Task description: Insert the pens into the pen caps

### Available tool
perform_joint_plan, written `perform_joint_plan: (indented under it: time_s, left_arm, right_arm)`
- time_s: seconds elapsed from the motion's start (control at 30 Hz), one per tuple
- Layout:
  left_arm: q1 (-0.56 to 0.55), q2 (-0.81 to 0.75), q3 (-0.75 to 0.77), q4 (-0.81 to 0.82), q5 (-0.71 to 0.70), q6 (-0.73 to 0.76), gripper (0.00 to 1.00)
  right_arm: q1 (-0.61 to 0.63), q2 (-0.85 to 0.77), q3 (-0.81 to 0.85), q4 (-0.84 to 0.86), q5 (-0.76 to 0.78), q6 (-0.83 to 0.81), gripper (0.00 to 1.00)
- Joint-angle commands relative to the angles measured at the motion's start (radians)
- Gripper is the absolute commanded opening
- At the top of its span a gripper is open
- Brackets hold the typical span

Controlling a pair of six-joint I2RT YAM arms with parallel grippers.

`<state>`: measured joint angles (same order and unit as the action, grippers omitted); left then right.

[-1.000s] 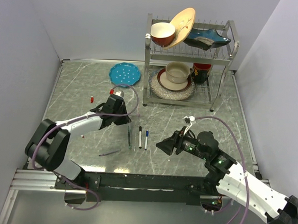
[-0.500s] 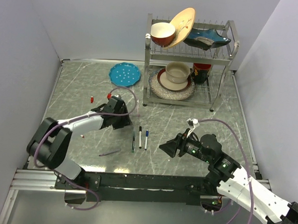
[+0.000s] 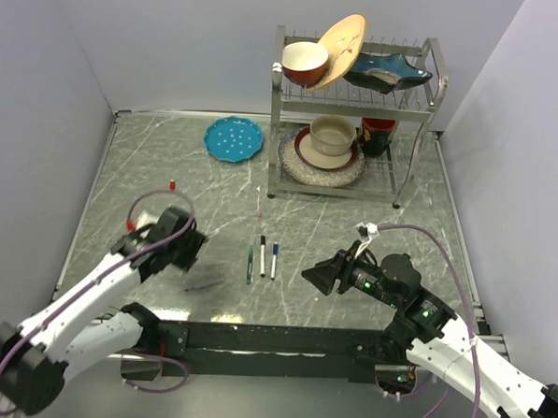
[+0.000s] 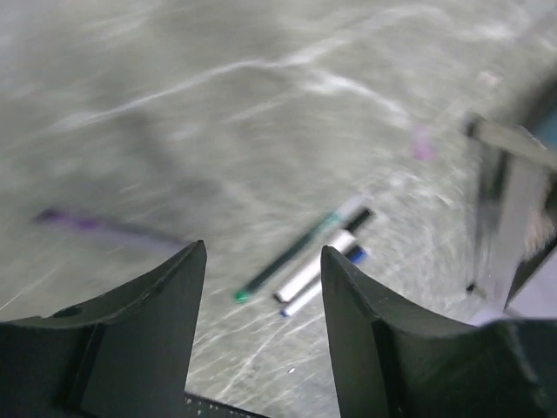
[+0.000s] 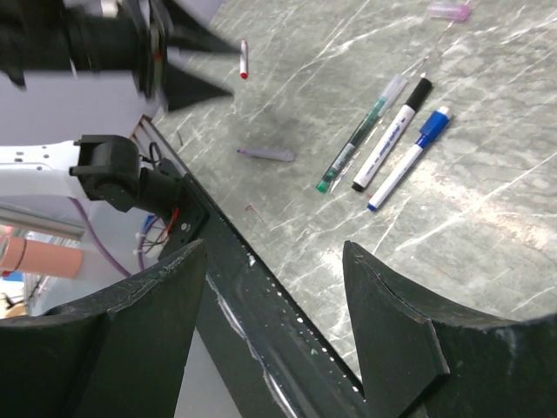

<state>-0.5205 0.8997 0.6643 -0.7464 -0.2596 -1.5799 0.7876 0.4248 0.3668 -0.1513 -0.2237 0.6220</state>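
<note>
The left hand [image 4: 261, 254] and right hand [image 5: 274, 248] hang open and empty at 9 and 3 o'clock of three pens [image 3: 262, 257] lying abreast on the table [image 3: 354, 208]; simultaneous reaches risk collision, scattering them.

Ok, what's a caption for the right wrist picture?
Open right pincer facing a thin green marker pen, a black-ended white pen and a blue-ended white pen side by side.

3 lie flat and parallel, side by side mid-table: green pen [image 3: 250, 264] left, black-ended pen [image 3: 262, 256] middle, blue-ended pen [image 3: 274, 260] right. Red-ended pen [image 5: 243, 59] flat, well left. Red cap [image 3: 172, 184] far-left, alone.
</note>
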Motion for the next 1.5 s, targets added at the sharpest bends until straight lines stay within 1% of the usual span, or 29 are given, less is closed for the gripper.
perform_joint_plan:
  time_s: [0.0, 0.07, 0.17, 0.23, 0.4, 0.53, 0.63, 0.8, 0.9, 1.07, 1.23, 1.47]
  left_arm:
    - [-0.004, -0.145, -0.1, -0.191, 0.039, -0.333, 0.6]
    - [-0.006, -0.198, -0.129, -0.212, 0.046, -0.382, 0.61]
    - [-0.007, -0.228, -0.144, -0.264, 0.039, -0.455, 0.61]
    - [-0.007, -0.226, -0.144, -0.265, 0.028, -0.471, 0.61]
    - [-0.009, -0.153, -0.131, -0.245, 0.051, -0.503, 0.62]
    - [-0.013, -0.075, -0.137, -0.222, 0.06, -0.526, 0.62]
    - [-0.022, -0.073, -0.147, -0.174, 0.06, -0.537, 0.61]
    - [-0.056, -0.079, -0.129, -0.229, 0.028, -0.594, 0.63]
    - [-0.07, -0.093, -0.147, -0.186, 0.025, -0.598, 0.63]
    - [-0.102, -0.029, -0.152, -0.172, 0.049, -0.631, 0.63]
    - [-0.121, 0.028, -0.146, -0.174, 0.042, -0.67, 0.62]
    - [-0.122, 0.054, -0.147, -0.169, -0.05, -0.738, 0.61]
  right_arm:
    - [0.001, 0.032, 0.058, 0.036, -0.04, 0.01, 0.71]
    - [0.001, 0.049, 0.072, 0.038, -0.04, -0.008, 0.71]
    - [0.001, 0.065, 0.087, 0.016, -0.003, -0.021, 0.71]
    - [0.002, 0.06, 0.078, 0.016, 0.004, -0.018, 0.71]
    - [0.002, 0.037, 0.06, 0.012, 0.033, -0.002, 0.71]
    - [0.001, 0.045, 0.054, 0.033, 0.018, 0.004, 0.7]
    - [0.001, 0.052, 0.057, 0.041, 0.009, -0.001, 0.7]
    - [0.001, 0.054, 0.058, 0.032, 0.004, -0.016, 0.7]
    - [0.002, 0.072, 0.063, 0.033, 0.003, -0.022, 0.7]
    - [0.001, 0.094, 0.058, 0.047, -0.003, -0.012, 0.7]
    - [0.002, 0.081, 0.043, 0.055, 0.004, -0.004, 0.7]
    - [0.001, 0.057, 0.06, 0.03, 0.01, -0.016, 0.7]
